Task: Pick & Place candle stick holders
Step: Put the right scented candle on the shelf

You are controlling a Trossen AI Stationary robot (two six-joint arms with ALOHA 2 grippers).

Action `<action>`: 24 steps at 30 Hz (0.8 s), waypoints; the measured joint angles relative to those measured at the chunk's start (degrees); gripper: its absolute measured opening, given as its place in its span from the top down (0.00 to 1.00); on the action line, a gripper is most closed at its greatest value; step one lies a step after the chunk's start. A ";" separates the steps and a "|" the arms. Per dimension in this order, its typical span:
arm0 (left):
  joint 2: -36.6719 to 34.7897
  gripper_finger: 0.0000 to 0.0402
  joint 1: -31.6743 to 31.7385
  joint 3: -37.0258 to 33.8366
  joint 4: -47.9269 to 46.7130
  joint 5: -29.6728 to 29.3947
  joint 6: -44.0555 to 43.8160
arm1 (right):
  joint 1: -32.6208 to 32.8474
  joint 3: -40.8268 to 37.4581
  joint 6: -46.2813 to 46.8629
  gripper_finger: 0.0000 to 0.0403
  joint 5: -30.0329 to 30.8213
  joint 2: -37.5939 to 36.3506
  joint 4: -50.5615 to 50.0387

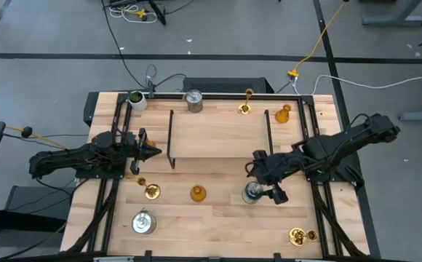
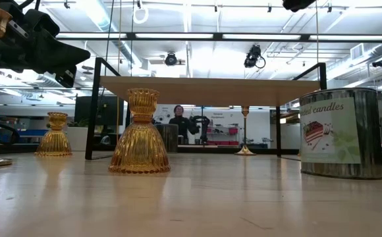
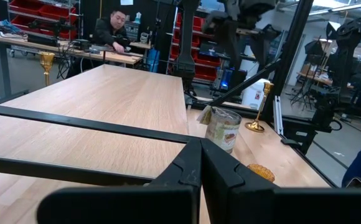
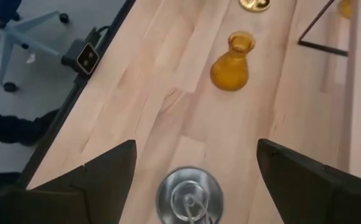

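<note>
Candle stick holders (image 1: pixel 197 193): 3 amber, 3 silver, 3 gold (roughly). Right gripper (image 1: pixel 263 195) fingers released; left gripper (image 1: pixel 150 151) fingers clenched.

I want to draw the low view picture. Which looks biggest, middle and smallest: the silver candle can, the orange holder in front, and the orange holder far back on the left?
1. Silver candle can, looks biggest.
2. Front orange holder, nearly as tall but narrower.
3. Back orange holder, smallest.

The two orange holders may really match in size; the back one just sits farther from the camera.

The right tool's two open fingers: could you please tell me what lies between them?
A silver-grey metal can-shaped candle holder stands on the table between them, untouched, in the right wrist view.
</note>
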 joint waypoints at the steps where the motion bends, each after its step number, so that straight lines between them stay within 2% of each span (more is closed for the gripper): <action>1: 0.00 0.98 0.00 0.00 0.00 0.01 -0.01 | 0.23 -0.29 0.02 0.16 -0.02 0.00 0.00; 5: 0.00 0.98 0.00 0.00 0.00 0.01 0.00 | 1.04 -0.56 0.00 0.17 -0.08 0.00 0.20; 9: 0.00 0.98 0.00 0.00 0.00 0.00 -0.02 | 1.40 -0.56 -1.42 0.17 -2.82 0.00 0.33; 24: 0.00 0.98 0.00 0.00 0.00 0.01 -0.02 | 3.79 -0.58 -0.17 0.17 -1.51 4.15 -0.81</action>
